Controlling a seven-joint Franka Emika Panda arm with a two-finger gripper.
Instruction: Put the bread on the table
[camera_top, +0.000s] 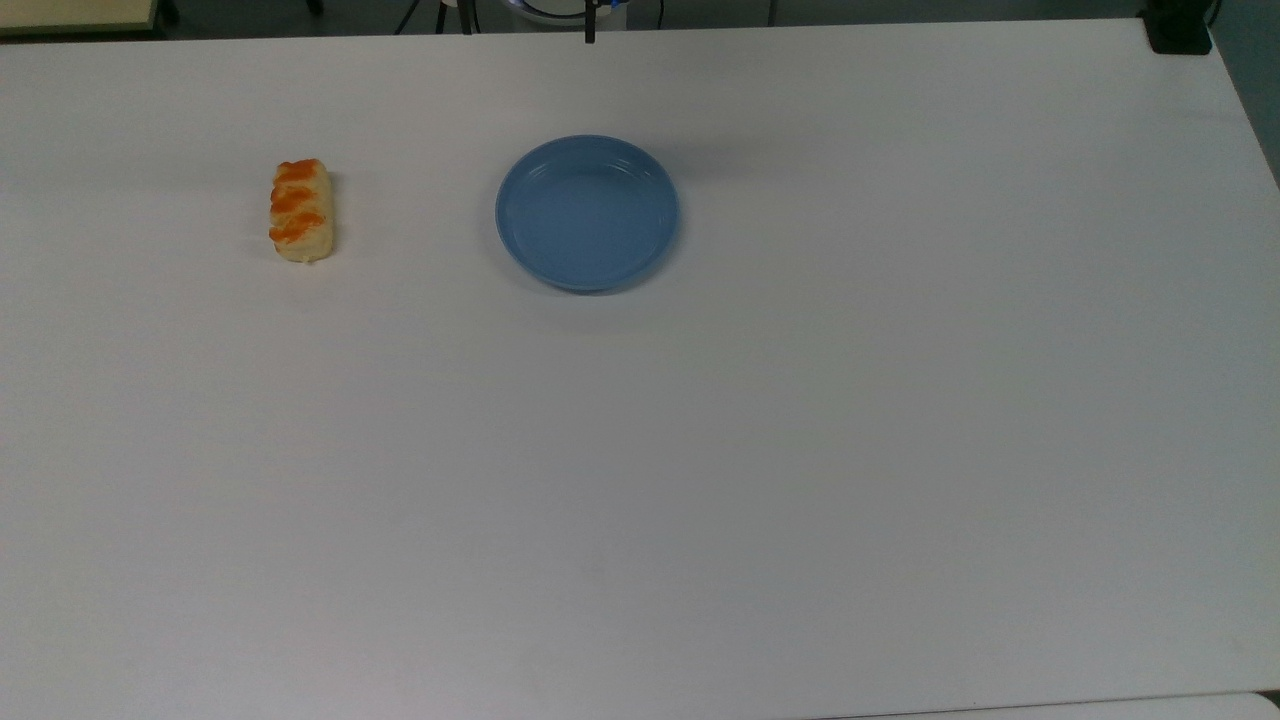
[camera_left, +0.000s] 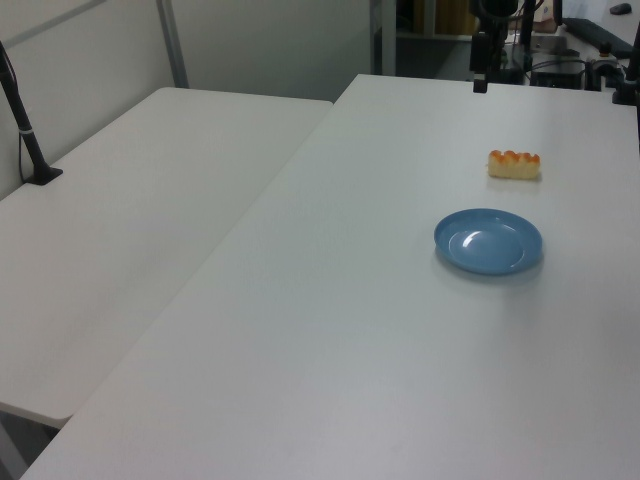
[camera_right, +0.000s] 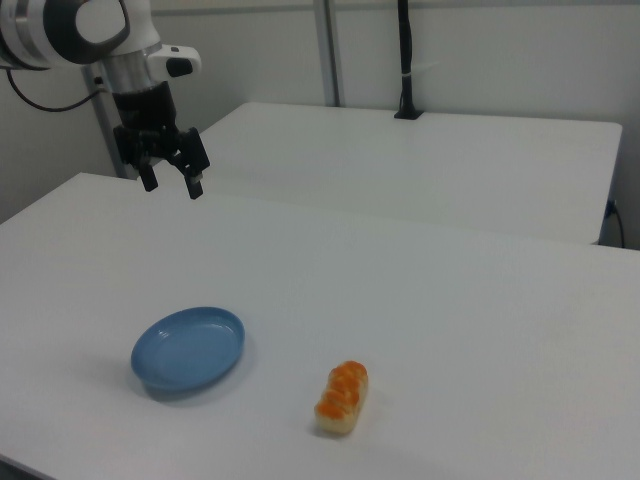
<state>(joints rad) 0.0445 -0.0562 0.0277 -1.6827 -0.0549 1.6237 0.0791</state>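
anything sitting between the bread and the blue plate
No. In the top view, only bare white table lies between the bread and the blue plate; the right view shows the same empty gap.

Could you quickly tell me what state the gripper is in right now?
Gripper: open, holding nothing, raised above the table's far edge, away from the bread.

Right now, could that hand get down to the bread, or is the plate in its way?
Probably yes. The hand hangs open above the table's far edge, the bread lies alone on bare tabletop, and the blue plate sits well apart from it, so nothing seems to block a reach from above.
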